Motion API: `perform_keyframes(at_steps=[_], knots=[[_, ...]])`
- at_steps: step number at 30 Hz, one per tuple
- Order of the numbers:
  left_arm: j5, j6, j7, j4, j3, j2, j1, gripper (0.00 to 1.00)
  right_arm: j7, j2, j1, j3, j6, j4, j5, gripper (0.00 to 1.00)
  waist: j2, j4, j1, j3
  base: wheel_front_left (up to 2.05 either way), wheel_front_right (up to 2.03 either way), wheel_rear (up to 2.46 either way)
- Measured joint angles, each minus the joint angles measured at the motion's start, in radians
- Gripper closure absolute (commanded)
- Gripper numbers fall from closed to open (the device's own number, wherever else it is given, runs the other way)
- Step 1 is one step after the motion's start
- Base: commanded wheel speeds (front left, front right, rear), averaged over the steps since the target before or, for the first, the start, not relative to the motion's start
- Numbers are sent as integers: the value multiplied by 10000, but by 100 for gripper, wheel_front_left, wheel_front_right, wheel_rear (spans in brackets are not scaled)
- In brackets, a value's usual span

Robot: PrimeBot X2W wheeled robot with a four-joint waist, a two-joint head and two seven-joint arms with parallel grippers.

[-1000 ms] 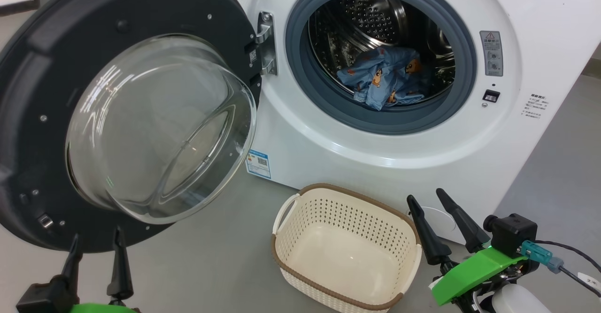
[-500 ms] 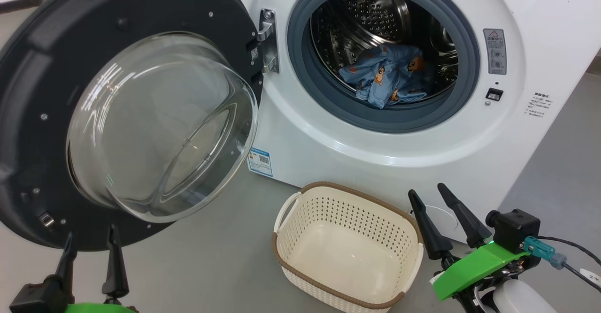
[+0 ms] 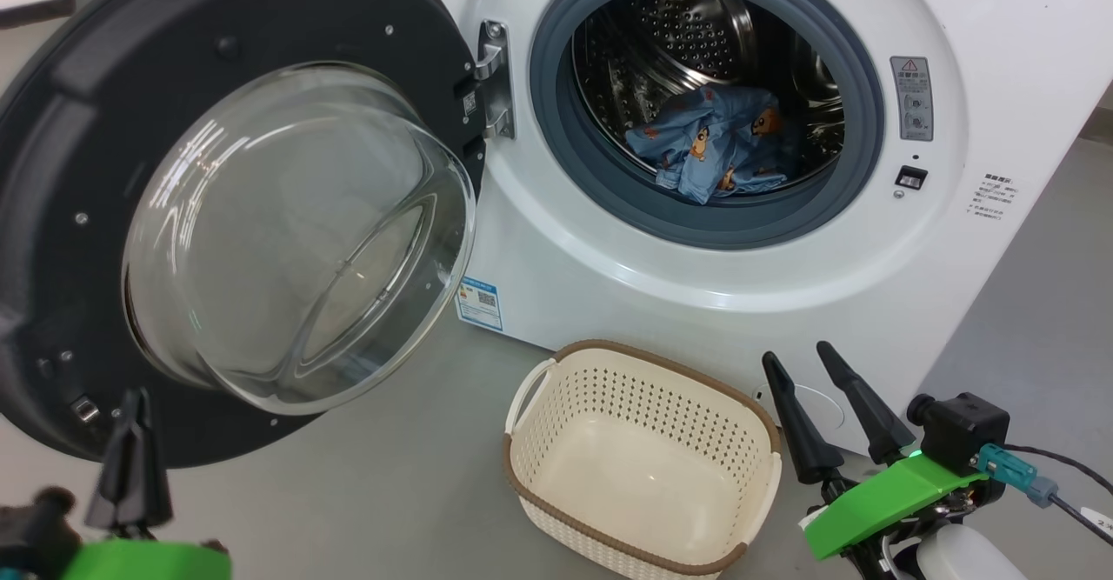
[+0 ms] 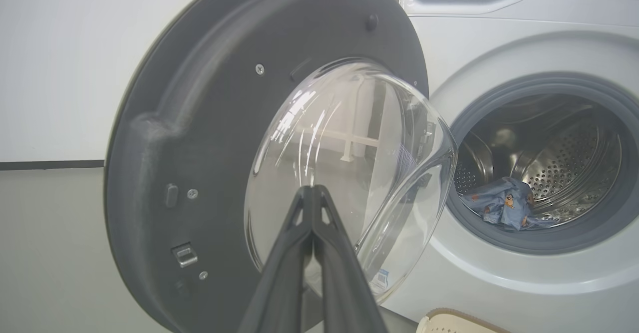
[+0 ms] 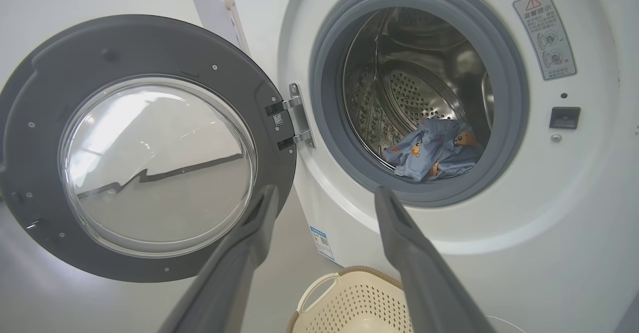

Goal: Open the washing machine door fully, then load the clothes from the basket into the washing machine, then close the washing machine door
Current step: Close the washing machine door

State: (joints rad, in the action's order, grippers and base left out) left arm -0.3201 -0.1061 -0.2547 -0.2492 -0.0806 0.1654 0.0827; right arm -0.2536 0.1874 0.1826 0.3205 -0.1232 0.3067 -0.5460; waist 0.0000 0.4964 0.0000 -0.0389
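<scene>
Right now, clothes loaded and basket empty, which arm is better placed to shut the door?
Likely left. The left claw sits shut by the open door, near its free edge; the right claw is beyond the basket, farther from it.

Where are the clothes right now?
In the head view the clothes lie inside the washing machine, low in its drum, to the right of the open washing machine door. They are above the empty basket.
</scene>
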Motion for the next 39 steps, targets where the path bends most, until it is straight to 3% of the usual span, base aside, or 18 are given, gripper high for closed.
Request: perform_keyframes(at_steps=[4, 10, 16, 25, 34, 39], knots=[[-583, -92, 173, 673, -117, 272, 392, 100, 0, -35, -135, -21, 0, -4, 0, 0, 0, -12, 0, -35, 0, 0, 0], [-1488, -182, 433, 2638, -384, 1133, 1443, 100, 0, -27, -146, -61, 0, -44, 2, 0, 0, -28, -1, -82, 0, 0, 0], [-4111, -196, 1524, 2788, -1411, 1691, 3004, 100, 0, -2, -284, -134, 0, -84, 2, 0, 1, -109, 0, -152, 0, 0, 0], [-7543, -190, 2963, -552, -3505, 2495, 4607, 100, 0, 94, -533, -274, 0, -405, -2, 0, 0, -474, 0, -188, 0, 0, 0], [-8972, -77, 3954, -4600, -4683, 3267, 5177, 100, 0, 474, -719, -54, 0, -430, -96, 0, 0, -941, 0, -156, 0, 0, 0], [-9492, -84, 4297, -6119, -5079, 3565, 5464, 100, 0, 688, -717, 44, 0, -430, -98, 0, 0, -1220, 0, -127, 0, 0, 0]])
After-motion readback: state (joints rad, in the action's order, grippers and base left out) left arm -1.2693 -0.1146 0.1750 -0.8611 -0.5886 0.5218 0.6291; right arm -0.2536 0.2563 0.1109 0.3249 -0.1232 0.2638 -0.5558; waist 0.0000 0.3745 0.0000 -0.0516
